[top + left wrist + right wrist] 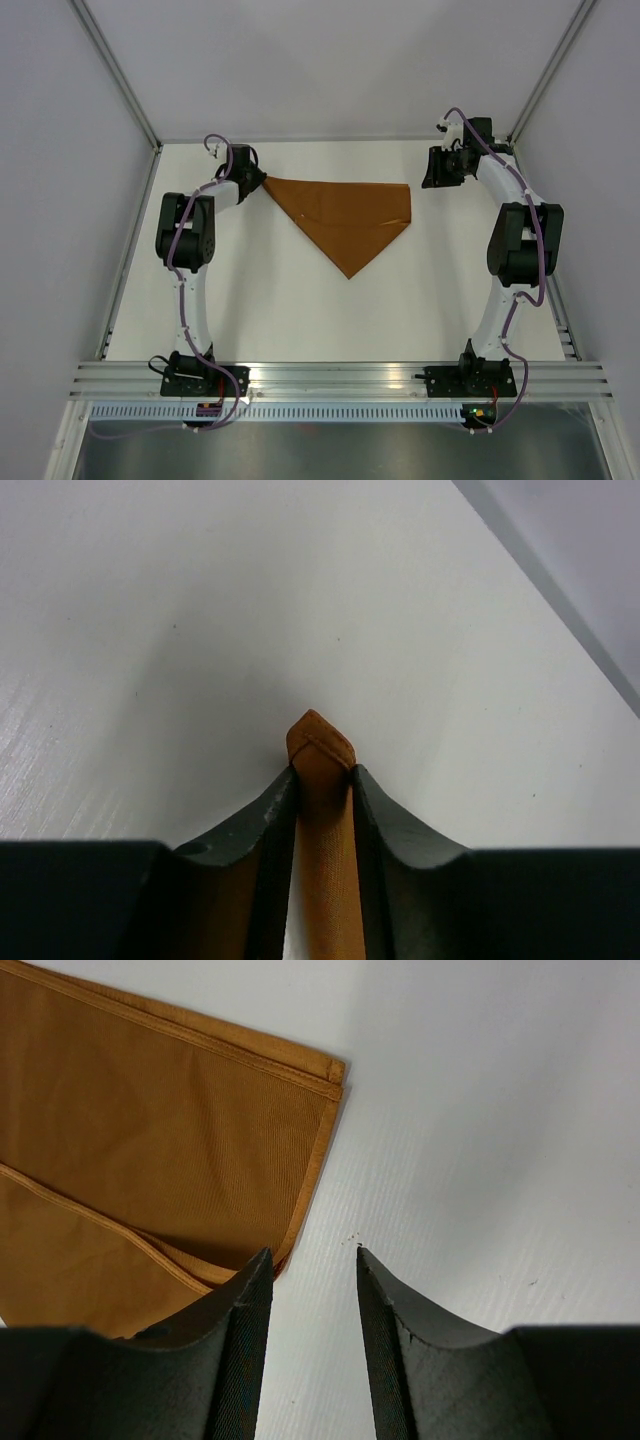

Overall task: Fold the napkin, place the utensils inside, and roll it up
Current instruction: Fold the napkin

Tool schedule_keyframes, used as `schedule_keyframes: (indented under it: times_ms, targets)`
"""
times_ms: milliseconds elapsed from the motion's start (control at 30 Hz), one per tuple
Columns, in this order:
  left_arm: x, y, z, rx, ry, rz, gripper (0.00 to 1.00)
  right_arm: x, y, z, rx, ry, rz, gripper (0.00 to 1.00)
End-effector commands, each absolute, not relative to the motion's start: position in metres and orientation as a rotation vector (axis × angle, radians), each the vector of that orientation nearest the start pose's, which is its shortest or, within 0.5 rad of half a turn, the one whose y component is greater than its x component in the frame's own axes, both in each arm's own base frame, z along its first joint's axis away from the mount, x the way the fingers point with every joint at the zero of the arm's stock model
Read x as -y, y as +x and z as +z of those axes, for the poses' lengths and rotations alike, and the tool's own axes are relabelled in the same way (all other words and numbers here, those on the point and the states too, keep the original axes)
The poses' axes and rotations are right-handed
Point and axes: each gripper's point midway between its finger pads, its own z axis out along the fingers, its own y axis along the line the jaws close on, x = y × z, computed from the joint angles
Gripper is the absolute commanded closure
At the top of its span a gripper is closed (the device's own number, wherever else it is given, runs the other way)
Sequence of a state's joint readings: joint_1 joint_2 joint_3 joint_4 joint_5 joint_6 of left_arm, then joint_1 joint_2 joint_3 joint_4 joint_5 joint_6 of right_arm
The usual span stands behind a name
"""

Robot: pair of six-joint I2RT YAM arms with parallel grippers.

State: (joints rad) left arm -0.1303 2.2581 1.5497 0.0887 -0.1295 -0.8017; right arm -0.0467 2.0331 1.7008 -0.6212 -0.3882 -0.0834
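Observation:
The rust-orange napkin (347, 217) lies on the white table, folded into a triangle with its point towards the near side. My left gripper (262, 180) is closing on the napkin's far left corner; in the left wrist view the corner tip (320, 742) pokes out between the fingers (262, 815). My right gripper (432, 172) is open and empty, just right of the napkin's far right corner (330, 1072). In the right wrist view the napkin (150, 1150) lies left of the open fingers (385, 1295). No utensils are in view.
Grey walls and metal frame posts (120, 75) enclose the table at the back and sides. An aluminium rail (340, 378) runs along the near edge with both arm bases on it.

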Motion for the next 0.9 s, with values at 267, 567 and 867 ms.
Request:
schedule_keyframes:
  times_ms: [267,567,867]
  targets:
    - [0.090,0.602,0.051,-2.008,-0.727,-0.447,0.91,-0.044,0.502,0.123,-2.416,-0.230,0.445,0.55]
    - [0.116,0.596,0.107,-1.818,-0.492,-0.649,0.98,-0.044,0.500,0.122,-2.415,-0.235,0.441,0.55]
    - [0.152,0.568,0.161,-1.701,-0.229,-0.847,0.98,-0.044,0.496,0.122,-2.415,-0.235,0.441,0.55]
